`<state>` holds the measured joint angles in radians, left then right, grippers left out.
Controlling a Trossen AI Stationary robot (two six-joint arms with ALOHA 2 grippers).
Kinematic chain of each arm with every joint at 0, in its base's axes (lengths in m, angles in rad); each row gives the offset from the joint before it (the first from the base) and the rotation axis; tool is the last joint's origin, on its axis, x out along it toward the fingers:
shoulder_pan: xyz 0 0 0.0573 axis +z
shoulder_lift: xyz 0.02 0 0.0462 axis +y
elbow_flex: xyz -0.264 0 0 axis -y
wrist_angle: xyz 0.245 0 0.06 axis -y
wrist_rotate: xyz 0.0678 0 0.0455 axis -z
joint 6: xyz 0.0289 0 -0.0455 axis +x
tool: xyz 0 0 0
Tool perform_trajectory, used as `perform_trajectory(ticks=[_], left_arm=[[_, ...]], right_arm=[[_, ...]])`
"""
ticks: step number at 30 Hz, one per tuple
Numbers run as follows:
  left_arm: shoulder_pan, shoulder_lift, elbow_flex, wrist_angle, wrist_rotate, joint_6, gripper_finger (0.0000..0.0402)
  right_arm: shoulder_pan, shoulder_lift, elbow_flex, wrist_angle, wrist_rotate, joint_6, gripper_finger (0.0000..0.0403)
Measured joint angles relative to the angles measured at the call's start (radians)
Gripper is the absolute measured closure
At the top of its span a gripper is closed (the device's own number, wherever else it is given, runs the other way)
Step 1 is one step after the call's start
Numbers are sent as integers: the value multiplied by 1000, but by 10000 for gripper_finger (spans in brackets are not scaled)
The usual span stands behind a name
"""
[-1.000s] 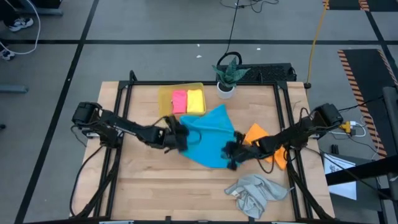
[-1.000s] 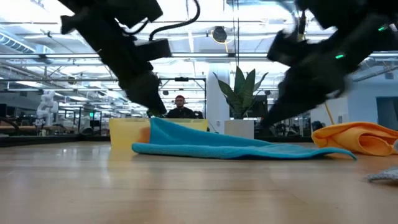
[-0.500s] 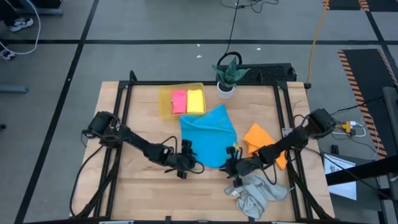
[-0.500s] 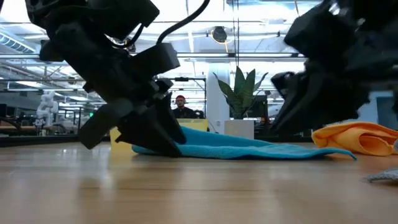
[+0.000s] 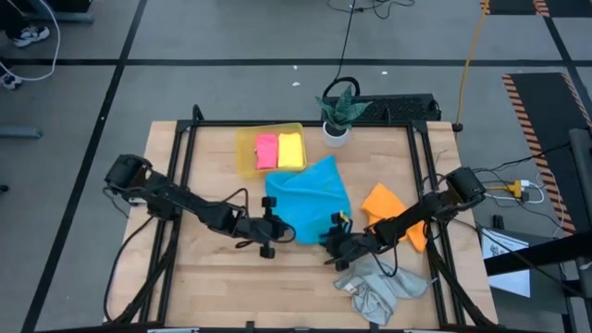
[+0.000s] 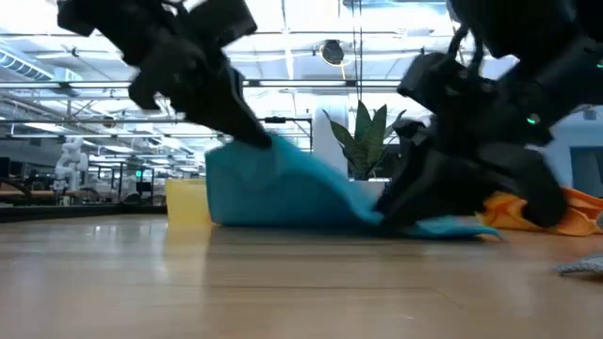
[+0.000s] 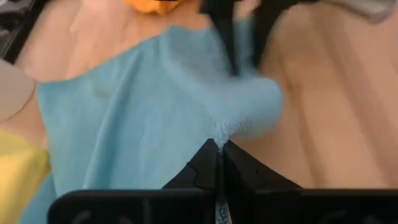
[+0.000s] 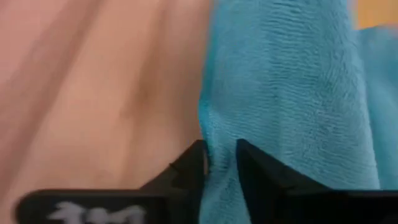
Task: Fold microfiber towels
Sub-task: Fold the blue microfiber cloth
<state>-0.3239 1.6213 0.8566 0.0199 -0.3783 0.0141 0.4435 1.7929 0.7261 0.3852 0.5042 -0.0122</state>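
A bright blue towel (image 5: 310, 196) lies mid-table, its near left part raised off the wood (image 6: 247, 179). My left gripper (image 5: 277, 227) is shut on that raised part. My right gripper (image 5: 330, 242) sits low at the towel's near right edge (image 8: 219, 124), with its fingers a little apart on either side of that edge. An orange towel (image 5: 387, 205) lies bunched on the table to the right. A grey towel (image 5: 379, 287) lies crumpled near the front edge. Folded pink (image 5: 266, 150) and yellow (image 5: 290, 149) towels rest in the yellow tray (image 5: 242, 148). My left gripper pinches the blue towel's near left edge (image 7: 219, 132) between its two fingers; the cloth puckers where they meet. The fingers slant down from the table's left. That part is lifted, and the towel slopes down to the table toward the right. Whether my right gripper touches the cloth I cannot tell.
A potted plant (image 5: 337, 113) stands at the far edge to the right of the tray. Bare wood (image 5: 222, 277) lies along the near left.
My left gripper swung out toward the near edge, came back to the blue towel, took hold of its near left part and raised it, so that side now stands up from the table. My right gripper moved toward the near edge and sank to the towel's near right edge.
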Motion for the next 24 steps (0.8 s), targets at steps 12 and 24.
perform_trajectory(ticks=[12, 24], left_arm=[[-23, -37, -1, -97, 68, 3, 310], [-63, -37, 0, -91, 214, 46, 151]], right_arm=[[27, -182, 1, -59, -280, 173, 399], [7, -137, 0, -51, -331, 287, 401]])
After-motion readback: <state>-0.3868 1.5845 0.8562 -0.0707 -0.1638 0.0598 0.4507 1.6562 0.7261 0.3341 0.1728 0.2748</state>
